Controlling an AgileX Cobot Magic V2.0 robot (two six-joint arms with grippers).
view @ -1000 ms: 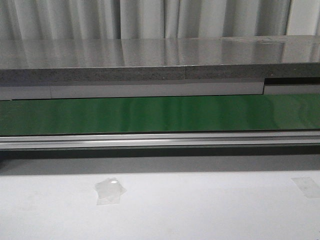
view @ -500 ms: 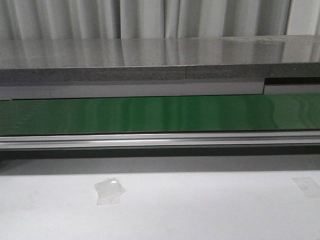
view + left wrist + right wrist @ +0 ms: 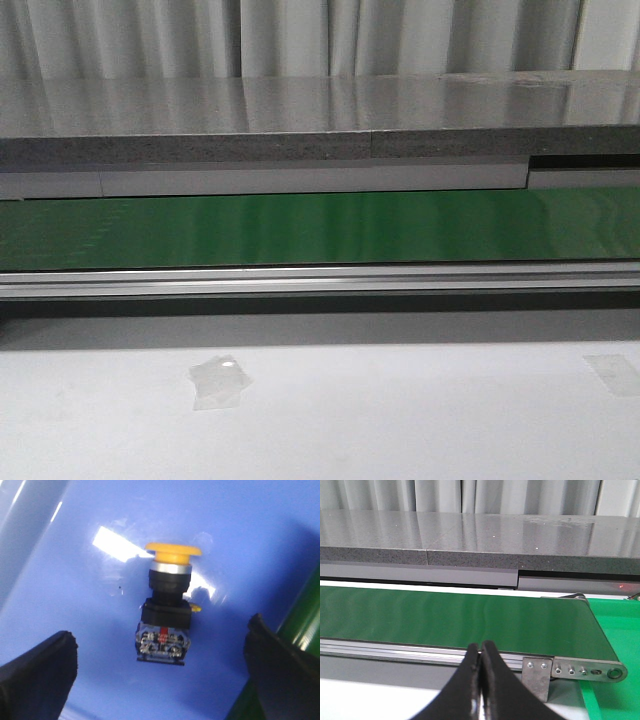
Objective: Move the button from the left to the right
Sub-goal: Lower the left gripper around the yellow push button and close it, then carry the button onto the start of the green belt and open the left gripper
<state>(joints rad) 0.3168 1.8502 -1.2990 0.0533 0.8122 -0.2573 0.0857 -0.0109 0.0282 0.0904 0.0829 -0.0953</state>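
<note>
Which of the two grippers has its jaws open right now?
The left gripper: its jaws stand wide apart either side of the button. The right gripper has its jaws pressed together.

The button (image 3: 167, 607) is flanked by bare blue surface (image 3: 90, 605) on both sides, between the widely parted fingers (image 3: 35, 675) of the left gripper (image 3: 160, 680).

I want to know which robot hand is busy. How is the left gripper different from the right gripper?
The left gripper is open, its black fingers spread wide apart; the right gripper is shut, fingers pressed together.
The left gripper hangs over the button, which lies on a blue surface between its fingers, untouched; the right gripper has nothing between its fingers and faces the green conveyor belt.
Both have black fingers and hold nothing.
</note>
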